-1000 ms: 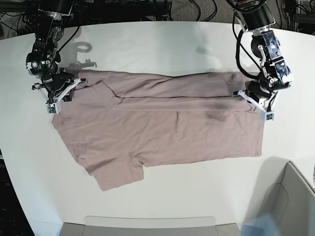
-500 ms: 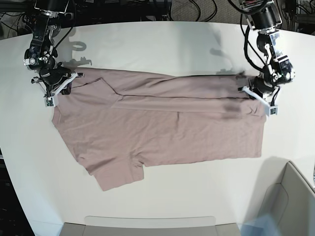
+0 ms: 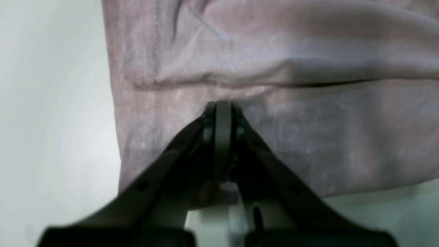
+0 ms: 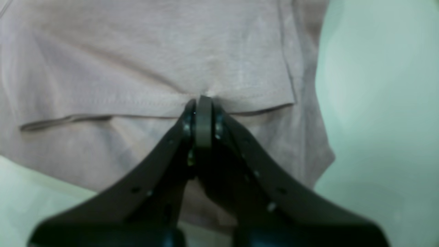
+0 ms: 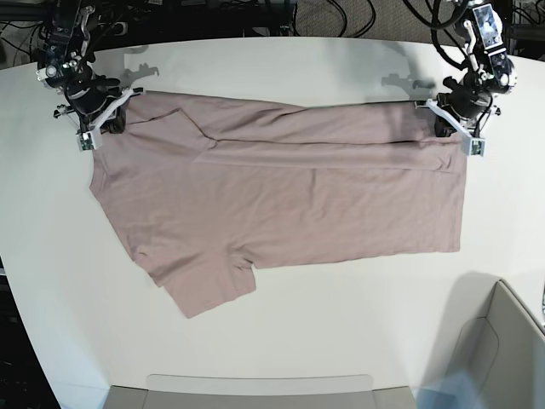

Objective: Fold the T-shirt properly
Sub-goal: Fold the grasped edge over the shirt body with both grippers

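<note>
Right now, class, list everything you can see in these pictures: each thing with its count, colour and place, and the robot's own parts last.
Dusty mauve-pink short-sleeved cotton T-shirt: one, pink, spread across the middle of the table, far edge folded over.
White tabletop: one, white, under the shirt.
Grey bin: one, pale grey, near right corner of the base view.
Grey tray edge: one, grey, along the near edge.
Black cables: several, black, behind the table.
Left gripper: one, black and white, base view's right, jaws shut on the shirt's folded edge.
Right gripper: one, black and white, base view's left, jaws shut on the shirt.
</note>
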Robot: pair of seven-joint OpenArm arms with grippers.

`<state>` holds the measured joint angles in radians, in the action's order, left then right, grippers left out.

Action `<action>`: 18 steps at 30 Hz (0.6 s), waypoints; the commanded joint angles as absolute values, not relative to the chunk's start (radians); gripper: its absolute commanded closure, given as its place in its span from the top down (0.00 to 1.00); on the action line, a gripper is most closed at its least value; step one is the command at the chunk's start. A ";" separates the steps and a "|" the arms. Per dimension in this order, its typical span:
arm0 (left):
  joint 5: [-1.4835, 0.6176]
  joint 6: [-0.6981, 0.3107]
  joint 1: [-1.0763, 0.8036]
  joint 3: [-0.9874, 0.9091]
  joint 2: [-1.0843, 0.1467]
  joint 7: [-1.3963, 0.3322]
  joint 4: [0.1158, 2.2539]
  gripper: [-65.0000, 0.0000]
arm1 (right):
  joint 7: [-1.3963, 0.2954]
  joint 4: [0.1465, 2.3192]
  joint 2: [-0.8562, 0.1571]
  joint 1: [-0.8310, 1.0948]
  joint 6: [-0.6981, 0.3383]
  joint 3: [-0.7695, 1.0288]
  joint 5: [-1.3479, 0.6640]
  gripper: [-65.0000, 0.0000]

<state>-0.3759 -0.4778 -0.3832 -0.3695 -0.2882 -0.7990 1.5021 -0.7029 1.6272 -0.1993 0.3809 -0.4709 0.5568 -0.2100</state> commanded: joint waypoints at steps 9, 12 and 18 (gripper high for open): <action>-0.252 -0.473 -0.538 -0.440 -0.275 -1.001 1.472 0.00 | -0.776 1.624 -0.157 0.409 -0.604 0.707 -0.033 0.00; -0.254 -0.475 -0.539 -0.476 -0.272 -1.003 1.531 0.00 | -0.773 1.633 -0.139 0.403 -0.604 0.707 -0.001 0.00; -0.259 -0.475 -0.535 -0.487 -0.271 -1.115 1.725 0.00 | -0.774 1.751 -0.074 0.371 -0.604 0.707 0.008 0.00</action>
<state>-0.3084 -0.4866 -0.5133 -0.4828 -0.2653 -1.0584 1.7267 -0.7738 1.7359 -0.0608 0.3660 -0.6090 0.7017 0.0010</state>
